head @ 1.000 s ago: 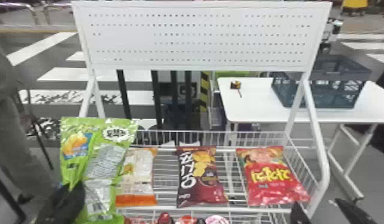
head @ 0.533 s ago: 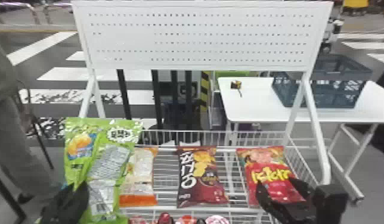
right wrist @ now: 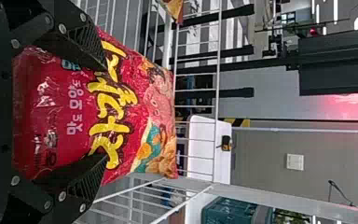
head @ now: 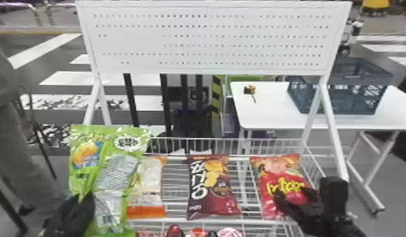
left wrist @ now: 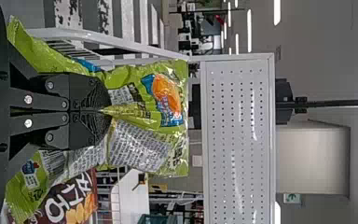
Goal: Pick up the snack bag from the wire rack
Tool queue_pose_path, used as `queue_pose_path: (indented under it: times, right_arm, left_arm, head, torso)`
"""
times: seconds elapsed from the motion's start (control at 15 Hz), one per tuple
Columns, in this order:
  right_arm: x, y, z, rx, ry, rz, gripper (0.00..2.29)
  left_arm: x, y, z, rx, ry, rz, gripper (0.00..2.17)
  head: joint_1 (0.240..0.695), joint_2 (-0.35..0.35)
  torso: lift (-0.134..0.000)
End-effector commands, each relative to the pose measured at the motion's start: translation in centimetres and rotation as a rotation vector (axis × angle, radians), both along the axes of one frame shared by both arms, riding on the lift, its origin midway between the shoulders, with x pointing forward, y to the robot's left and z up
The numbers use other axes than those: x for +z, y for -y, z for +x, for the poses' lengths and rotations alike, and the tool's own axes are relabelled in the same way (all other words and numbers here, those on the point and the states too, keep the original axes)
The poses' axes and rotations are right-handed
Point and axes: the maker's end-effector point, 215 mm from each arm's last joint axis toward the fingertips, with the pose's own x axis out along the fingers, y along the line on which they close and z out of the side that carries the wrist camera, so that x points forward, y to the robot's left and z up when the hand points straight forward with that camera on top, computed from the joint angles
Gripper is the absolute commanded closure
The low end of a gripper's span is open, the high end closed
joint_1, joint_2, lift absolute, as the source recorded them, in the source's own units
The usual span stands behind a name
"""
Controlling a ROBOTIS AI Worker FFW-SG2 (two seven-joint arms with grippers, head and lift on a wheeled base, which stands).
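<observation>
Right gripper (head: pixel 293 196) has come in from the near side to the red snack bag (head: pixel 278 167), its fingers wide apart about the bag, which lies by the right edge of the wire rack (head: pixel 252 222). Left gripper (head: pixel 85 199), pinched closed, holds the green snack bag (head: pixel 117 171) upright at the rack's left edge.

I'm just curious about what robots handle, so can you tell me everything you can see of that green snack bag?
The green snack bag looks like glossy, crinkled plastic film, with silvery text panels and a picture of an orange snack on blue. It is roughly upright, pinched by the left gripper, its film gathered into a fold at the fingertips. It partly hides an orange-and-white bag at the wire rack's left end.
</observation>
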Motion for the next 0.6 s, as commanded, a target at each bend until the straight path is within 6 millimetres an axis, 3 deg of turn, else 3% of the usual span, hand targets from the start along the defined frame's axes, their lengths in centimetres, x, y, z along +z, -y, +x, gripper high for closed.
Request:
queue_pose_path:
  times: [0.0, 0.07, 0.53]
  right_arm:
    - [-0.5, -0.2, -0.4, 0.002, -0.028, 0.013, 1.74]
    - [-0.4, -0.4, -0.5, 0.005, -0.029, 0.014, 2.24]
    - [3.2, -1.2, -2.0, -0.001, 0.048, 0.019, 2.25]
  left_arm:
    - [0.0, 0.0, 0.0, -0.001, -0.001, 0.0, 1.75]
    - [-0.1, 0.1, 0.0, -0.002, -0.004, -0.001, 1.75]
    - [0.0, 0.2, -0.2, -0.004, -0.007, 0.001, 1.75]
  head:
    - [0.499, 0.0]
    - [0.499, 0.0]
    - [0.499, 0.0]
  torso:
    - [0.0]
    - [0.0]
    - [0.0]
